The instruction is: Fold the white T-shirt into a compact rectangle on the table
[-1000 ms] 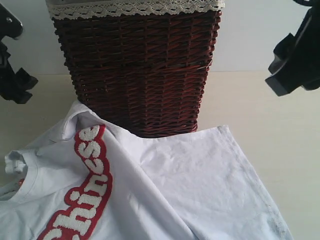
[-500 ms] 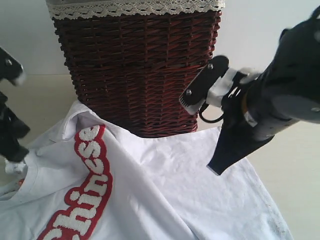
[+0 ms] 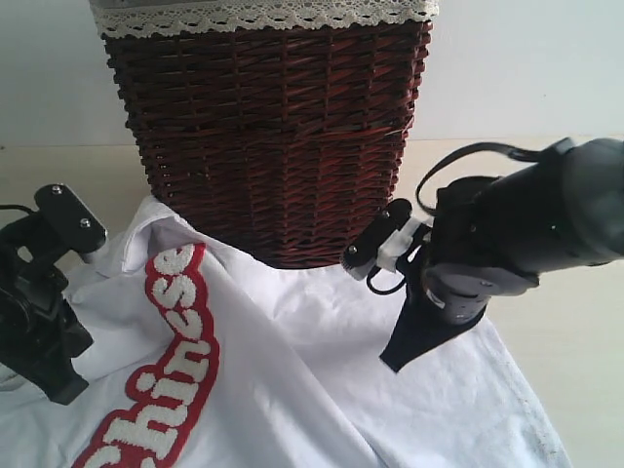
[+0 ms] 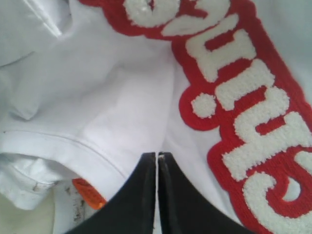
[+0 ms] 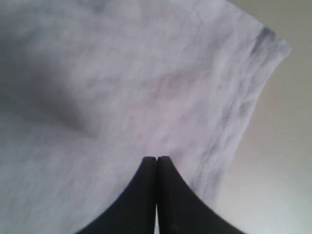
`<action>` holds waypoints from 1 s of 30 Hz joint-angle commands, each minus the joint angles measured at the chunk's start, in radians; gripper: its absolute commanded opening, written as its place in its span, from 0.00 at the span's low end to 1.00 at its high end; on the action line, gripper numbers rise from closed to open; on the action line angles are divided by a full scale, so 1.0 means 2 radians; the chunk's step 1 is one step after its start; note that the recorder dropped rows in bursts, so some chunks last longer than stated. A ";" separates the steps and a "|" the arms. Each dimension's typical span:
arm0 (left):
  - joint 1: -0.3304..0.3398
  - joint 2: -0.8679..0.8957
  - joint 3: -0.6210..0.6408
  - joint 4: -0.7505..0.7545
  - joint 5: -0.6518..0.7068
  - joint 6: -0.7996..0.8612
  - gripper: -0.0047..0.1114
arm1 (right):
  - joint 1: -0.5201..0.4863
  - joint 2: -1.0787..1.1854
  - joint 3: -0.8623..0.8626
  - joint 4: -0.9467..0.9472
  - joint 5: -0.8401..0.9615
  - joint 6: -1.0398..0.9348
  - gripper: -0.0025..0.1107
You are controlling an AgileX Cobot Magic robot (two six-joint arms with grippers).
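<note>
The white T-shirt (image 3: 322,341) lies spread on the table (image 3: 570,302), its red band (image 3: 171,370) with fuzzy white letters running down the left side. My left gripper (image 3: 57,388) is low over the shirt's left side, close to the collar. In the left wrist view it (image 4: 157,156) is shut, tips over white cloth between the ribbed neck (image 4: 58,148) and the red band (image 4: 234,97), with the orange tag (image 4: 87,192) beside it. My right gripper (image 3: 394,359) is shut over the plain right part, near the hemmed edge (image 5: 234,126).
A tall dark wicker basket (image 3: 263,127) with white lace trim (image 3: 263,15) stands just behind the shirt, and cloth touches its base. Bare table shows to the right (image 5: 282,180) and at the far left (image 3: 58,171).
Both arms have come down from the upper corners onto the shirt. The right one swung in from the right and lowered; the left one dropped beside the collar. The shirt lies as before.
</note>
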 commanded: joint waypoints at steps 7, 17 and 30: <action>-0.003 0.050 0.002 -0.008 -0.022 0.005 0.08 | -0.057 0.084 0.000 -0.067 -0.012 0.102 0.02; -0.003 0.095 0.002 -0.043 0.024 0.024 0.08 | -0.142 0.090 -0.020 -0.109 0.052 0.156 0.02; -0.001 0.065 -0.020 -0.019 0.001 0.028 0.08 | -0.156 -0.013 -0.043 -0.020 0.011 0.106 0.02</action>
